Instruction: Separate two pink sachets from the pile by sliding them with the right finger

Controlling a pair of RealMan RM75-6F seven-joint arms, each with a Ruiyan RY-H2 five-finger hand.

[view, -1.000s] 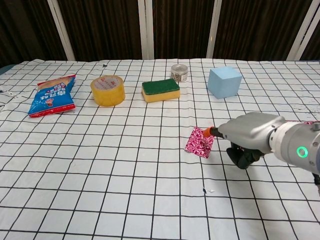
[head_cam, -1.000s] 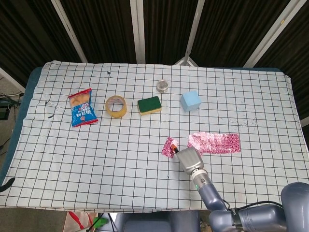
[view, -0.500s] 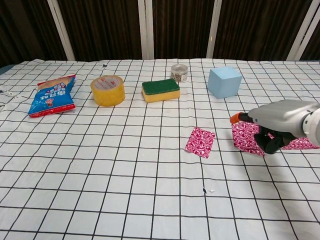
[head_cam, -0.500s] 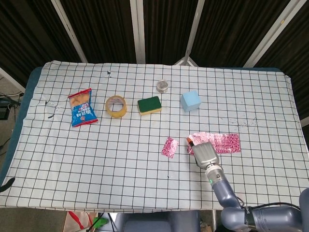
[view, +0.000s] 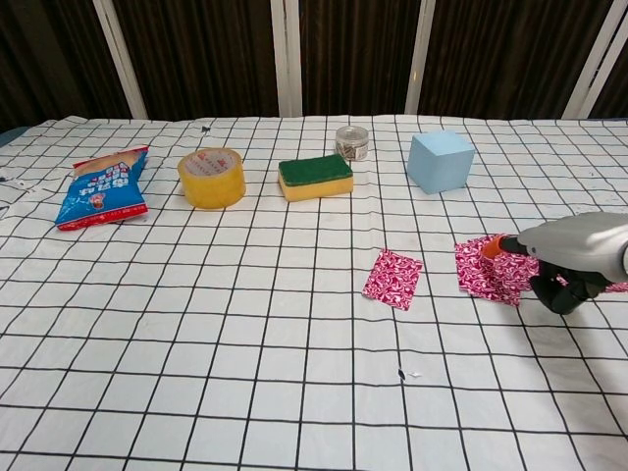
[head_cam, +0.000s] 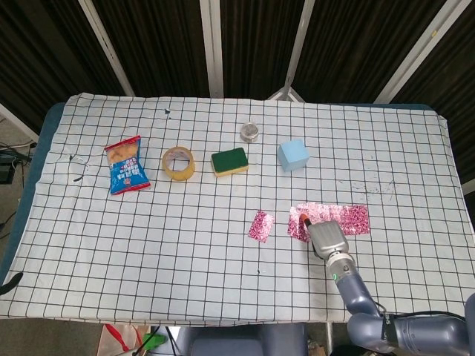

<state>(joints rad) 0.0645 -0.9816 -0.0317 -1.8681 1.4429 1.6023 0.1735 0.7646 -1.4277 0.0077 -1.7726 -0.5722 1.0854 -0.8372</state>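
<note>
One pink sachet [head_cam: 260, 225] [view: 392, 279] lies alone on the checked cloth, left of the pile. The pile of pink sachets [head_cam: 347, 217] [view: 478, 278] stretches to the right of it. My right hand [head_cam: 326, 239] [view: 574, 257] is down at the pile's left end. Its one outstretched finger has an orange fingertip [head_cam: 305, 219] [view: 491, 247] that touches the leftmost sachet of the pile. The other fingers are curled in under the hand and hold nothing. The hand hides the pile's middle in the chest view. My left hand shows only as a black fingertip at the head view's left edge.
Along the back stand a blue snack bag [head_cam: 125, 165] [view: 101, 186], a yellow tape roll [head_cam: 179, 163], a green and yellow sponge [head_cam: 230, 161], a small tin [head_cam: 249, 133] and a light blue cube [head_cam: 293, 155] [view: 441, 161]. The table's front edge runs well below the hand in the head view.
My right hand left the lone sachet and moved right. Its fingertip now rests on the left end of the pile. The lone sachet stayed put.
</note>
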